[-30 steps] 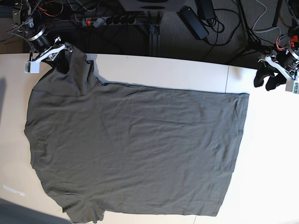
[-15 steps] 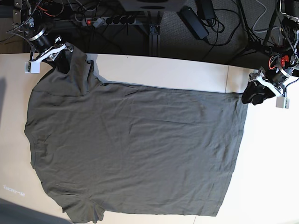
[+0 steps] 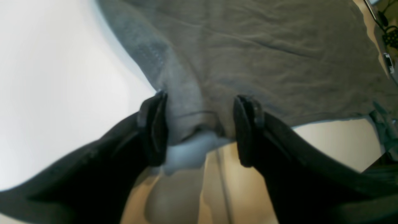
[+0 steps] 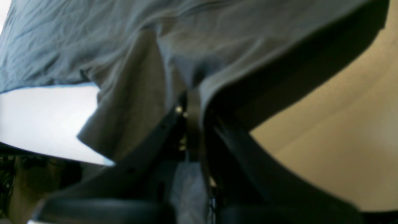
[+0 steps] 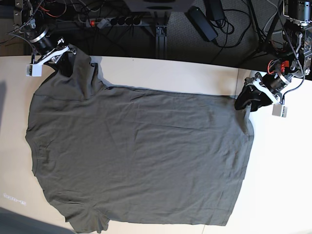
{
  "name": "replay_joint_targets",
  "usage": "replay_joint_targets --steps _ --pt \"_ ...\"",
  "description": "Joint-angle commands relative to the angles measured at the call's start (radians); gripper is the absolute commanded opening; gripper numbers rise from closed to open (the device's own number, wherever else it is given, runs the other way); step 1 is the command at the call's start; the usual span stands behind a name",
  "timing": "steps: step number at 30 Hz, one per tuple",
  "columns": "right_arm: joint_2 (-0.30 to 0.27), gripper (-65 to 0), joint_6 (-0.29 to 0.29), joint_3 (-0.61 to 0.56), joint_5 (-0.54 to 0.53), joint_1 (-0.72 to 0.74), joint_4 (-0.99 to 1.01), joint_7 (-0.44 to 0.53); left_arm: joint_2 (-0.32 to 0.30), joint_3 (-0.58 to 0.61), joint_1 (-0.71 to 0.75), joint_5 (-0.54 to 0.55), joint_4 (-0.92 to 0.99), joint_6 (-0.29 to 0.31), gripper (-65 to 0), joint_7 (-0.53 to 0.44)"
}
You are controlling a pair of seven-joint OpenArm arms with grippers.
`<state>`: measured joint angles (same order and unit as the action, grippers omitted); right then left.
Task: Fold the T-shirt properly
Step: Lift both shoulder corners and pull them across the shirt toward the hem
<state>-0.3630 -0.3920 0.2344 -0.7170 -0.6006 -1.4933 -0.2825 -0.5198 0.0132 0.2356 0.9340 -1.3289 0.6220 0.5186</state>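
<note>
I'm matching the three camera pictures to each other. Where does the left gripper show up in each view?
Base: left gripper at the right edge, at the T-shirt's upper right hem corner.
Left wrist: left gripper in the lower centre, jaws open either side of that hem corner of the T-shirt.
Right wrist: not in it.
Shared landmark: the T-shirt's hem corner on the pale table.

Left claw (image 3: pixel 199 130) agape, right claw (image 4: pixel 189 118) clamped
</note>
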Motion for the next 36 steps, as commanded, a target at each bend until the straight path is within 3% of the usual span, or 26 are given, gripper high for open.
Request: replay_joint_targets --steps 1,3,5,11,14,16,25,36 --pt "0.0 -65.0 0.002 -0.014 0.07 -0.021 0.012 -0.14 0.005 0.019 0.015 -0.101 0.016 -0.031 -27.7 0.145" --pt "0.0 -65.0 0.002 -0.014 0.07 -0.021 0.012 -0.14 0.005 0.019 -0.003 -0.105 0.016 -0.031 -28.1 0.144" --pt "0.0 -65.0 0.002 -0.014 0.07 -0.021 0.011 -0.14 0.005 0.019 -0.02 -0.105 0.016 -0.031 -32.8 0.144" --pt "0.0 -65.0 0.002 -0.014 0.07 -0.021 0.011 -0.14 0.005 0.019 -0.042 -0.13 0.016 -0.03 -65.0 0.071" --pt "0.0 -65.0 0.002 -0.013 0.071 -0.021 0.007 -0.14 0.004 0.019 -0.049 -0.154 0.016 -0.014 -65.0 0.069" --pt "0.0 -65.0 0.002 -0.006 0.071 -0.021 -0.006 -0.141 0.004 0.015 -0.056 -0.145 0.015 0.076 -65.0 0.069" --pt "-0.013 -65.0 0.002 0.122 0.069 -0.026 -0.211 -0.28 0.0 -0.088 -0.055 0.032 -0.045 0.076 -65.0 0.19" --pt "-0.136 -65.0 -0.024 0.283 0.003 -0.022 -0.311 -0.283 -0.099 -0.094 -0.056 0.059 -0.181 0.076 -65.0 0.212"
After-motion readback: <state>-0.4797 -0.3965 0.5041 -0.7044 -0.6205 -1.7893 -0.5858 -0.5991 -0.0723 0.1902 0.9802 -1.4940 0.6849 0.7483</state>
